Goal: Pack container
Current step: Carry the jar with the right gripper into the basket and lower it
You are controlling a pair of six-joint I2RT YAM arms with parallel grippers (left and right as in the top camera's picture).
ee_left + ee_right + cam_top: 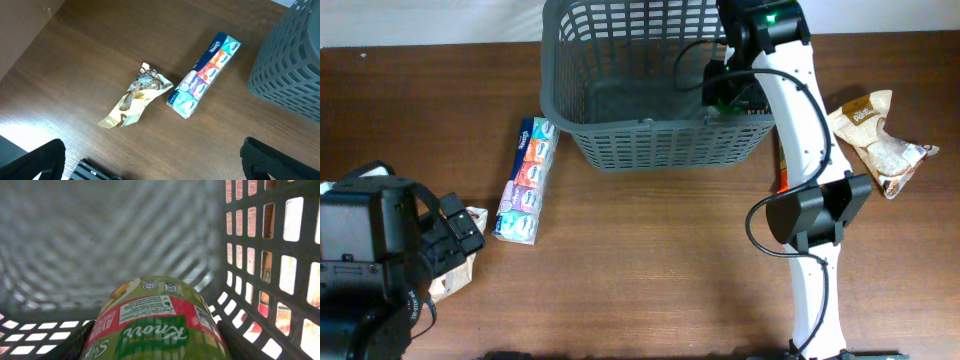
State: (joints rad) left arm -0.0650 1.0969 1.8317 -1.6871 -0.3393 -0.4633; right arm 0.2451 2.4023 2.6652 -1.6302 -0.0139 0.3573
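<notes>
Grey basket (660, 148): upright at 12 o'clock on the counter (650, 260).
Right gripper (730, 95): inside the basket, near its 4 o'clock corner, holding a green Knorr pack (155, 320).
Left gripper (463, 225): at the counter's 8 o'clock, jaws wide, empty, near a crumpled wrapper (137, 95).
Tissues (525, 180): flat on the counter, just beside the basket at its 8 o'clock.
Bag (880, 140): at the basket's 3 o'clock.
</notes>
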